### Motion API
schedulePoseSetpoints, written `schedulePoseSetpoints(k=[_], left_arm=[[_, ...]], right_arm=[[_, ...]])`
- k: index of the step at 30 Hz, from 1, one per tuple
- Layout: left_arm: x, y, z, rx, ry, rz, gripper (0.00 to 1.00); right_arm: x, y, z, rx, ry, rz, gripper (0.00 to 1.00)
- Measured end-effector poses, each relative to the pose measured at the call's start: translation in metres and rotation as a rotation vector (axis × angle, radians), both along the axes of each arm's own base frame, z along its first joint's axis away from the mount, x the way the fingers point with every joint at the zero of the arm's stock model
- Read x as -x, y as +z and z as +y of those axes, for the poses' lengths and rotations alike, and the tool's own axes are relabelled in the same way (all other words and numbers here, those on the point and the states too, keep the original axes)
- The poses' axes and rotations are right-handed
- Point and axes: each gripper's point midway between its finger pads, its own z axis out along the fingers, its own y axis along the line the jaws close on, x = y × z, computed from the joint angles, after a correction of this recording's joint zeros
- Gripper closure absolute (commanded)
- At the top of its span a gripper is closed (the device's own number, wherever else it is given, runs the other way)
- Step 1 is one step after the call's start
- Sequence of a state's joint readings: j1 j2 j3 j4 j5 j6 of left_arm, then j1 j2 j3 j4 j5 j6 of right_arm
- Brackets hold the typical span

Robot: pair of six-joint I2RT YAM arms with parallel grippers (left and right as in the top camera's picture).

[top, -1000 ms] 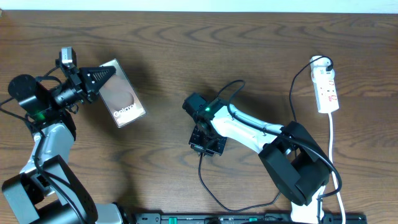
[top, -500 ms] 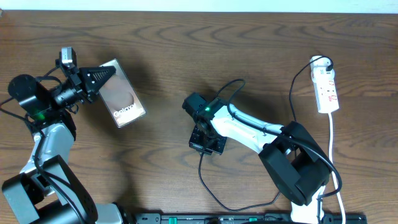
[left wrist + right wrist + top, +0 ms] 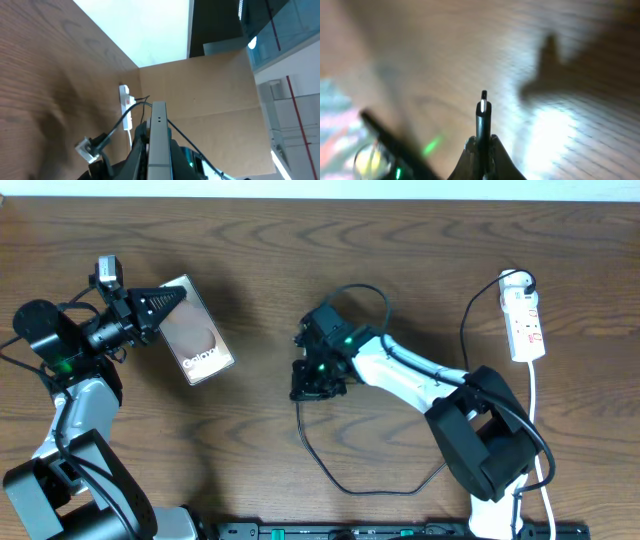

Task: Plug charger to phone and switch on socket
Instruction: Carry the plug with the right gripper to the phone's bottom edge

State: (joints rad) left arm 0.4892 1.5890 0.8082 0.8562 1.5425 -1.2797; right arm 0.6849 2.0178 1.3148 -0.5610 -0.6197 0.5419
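The phone is a bronze-brown slab with white lettering, held at its upper left end by my left gripper, which is shut on it. In the left wrist view the phone shows edge-on between the fingers. My right gripper is at mid table, shut on the charger plug, whose tip sticks out past the fingers. The thin black charger cable loops toward the front edge and back up to the socket, a white power strip at the far right.
The socket's white cord runs down the right side to the table's front. A black rail lies along the front edge. The right arm's base stands at front right, the left arm's base at front left.
My right gripper has moved up and to the left with the charger plug, toward the phone, and the cable loop has shifted with it. The left gripper and phone have not moved.
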Motion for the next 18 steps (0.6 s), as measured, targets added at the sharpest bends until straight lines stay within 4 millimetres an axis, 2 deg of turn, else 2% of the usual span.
schedulePoseSetpoints(k=[4,11,18], left_arm=[[0.000,0.000,0.000,-0.009,0.000,-0.014,0.93],[0.000,0.000,0.000,-0.030,0.000,-0.046,0.93],[0.000,0.000,0.000,-0.039,0.000,-0.061,0.93]], right_arm=[[0.004,0.026,0.008,-0.227,0.170,-0.031,0.99],[0.009,0.080,0.006,-0.643,0.385,-0.120,0.99],[0.026,0.109,0.010,-0.877,0.527,-0.224,0.99]])
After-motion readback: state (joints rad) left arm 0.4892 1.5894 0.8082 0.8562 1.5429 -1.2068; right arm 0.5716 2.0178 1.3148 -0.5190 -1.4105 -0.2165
